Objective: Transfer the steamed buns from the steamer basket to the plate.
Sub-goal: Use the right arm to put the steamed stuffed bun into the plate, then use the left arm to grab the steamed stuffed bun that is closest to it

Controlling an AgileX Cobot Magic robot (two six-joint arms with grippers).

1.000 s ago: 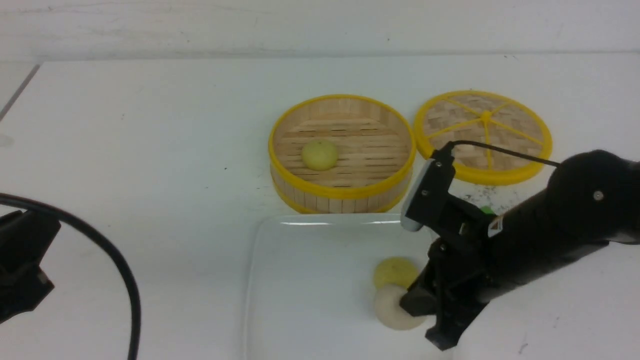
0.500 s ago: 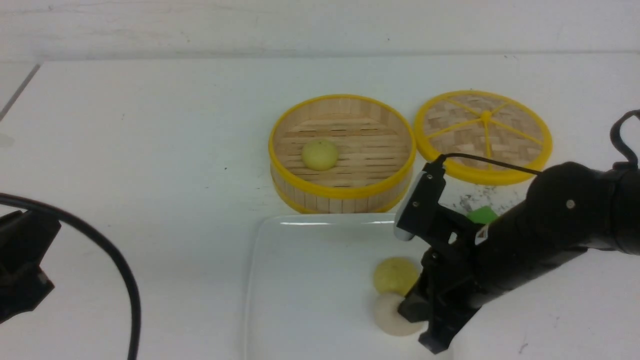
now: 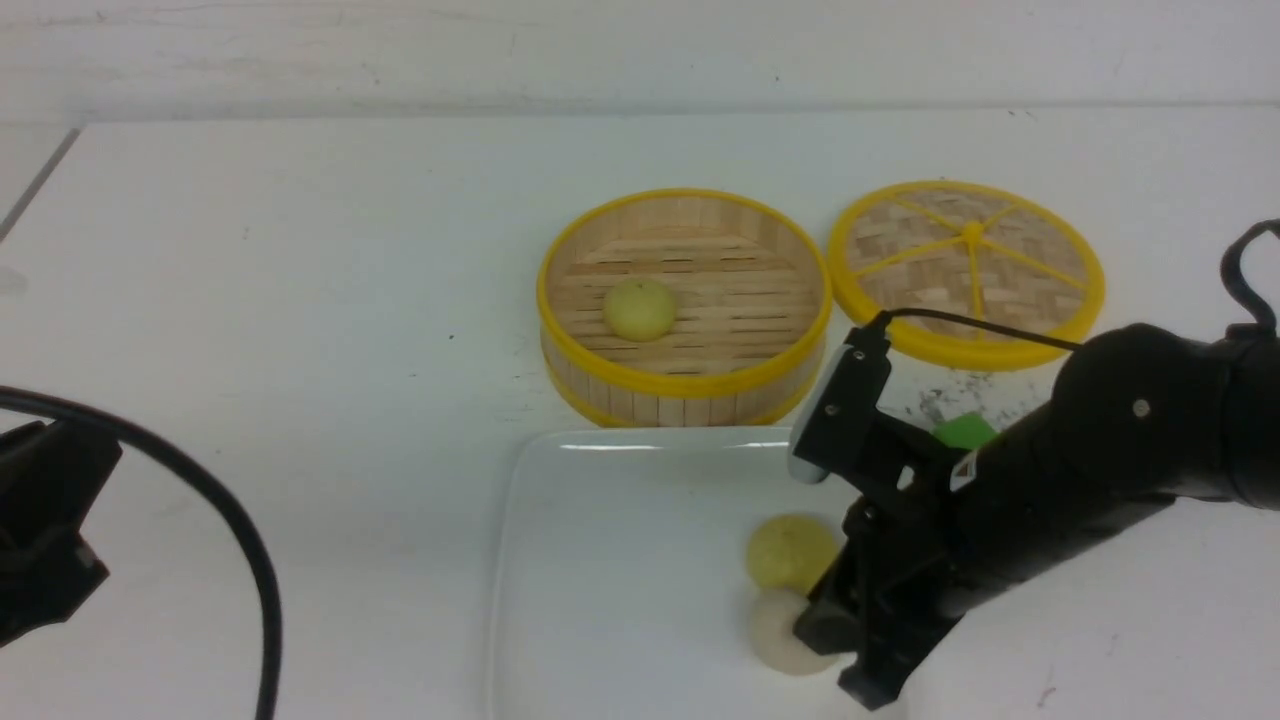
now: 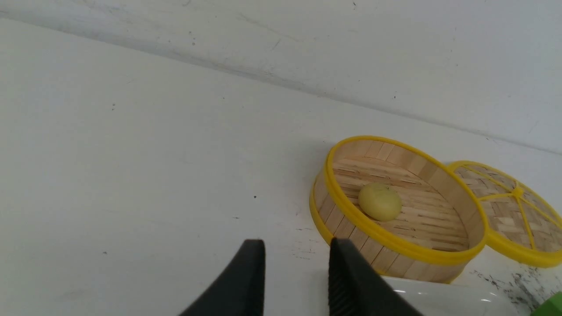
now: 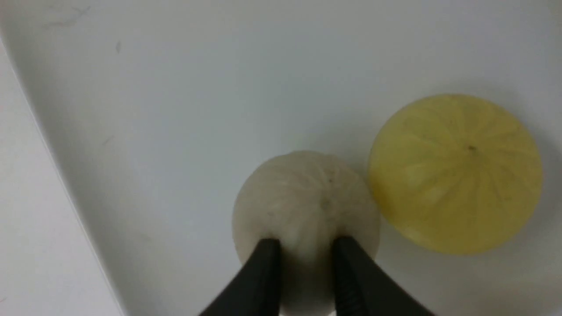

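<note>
White bun (image 3: pixel 776 632) and yellow bun (image 3: pixel 790 550) on plate (image 3: pixel 620 560); third bun (image 3: pixel 640 309) left in basket (image 3: pixel 680 400). Right claw (image 5: pixel 305 245) narrowly parted over white bun; left claw (image 4: pixel 296 252) narrow, empty.

The round bamboo-slat steamer basket with yellow rims (image 3: pixel 690 385) stands upright and open-topped on the white counter (image 3: pixel 300 300). It holds one pale yellow dome-shaped bun (image 3: pixel 640 309) left of centre on its slatted floor. Just in front lies the glossy white rounded-square plate (image 3: pixel 620 560). On the plate's right part sit a second pale yellow bun (image 3: pixel 790 550) and, apparently touching its near side, an off-white bun (image 3: pixel 775 635), both dome up.
</note>
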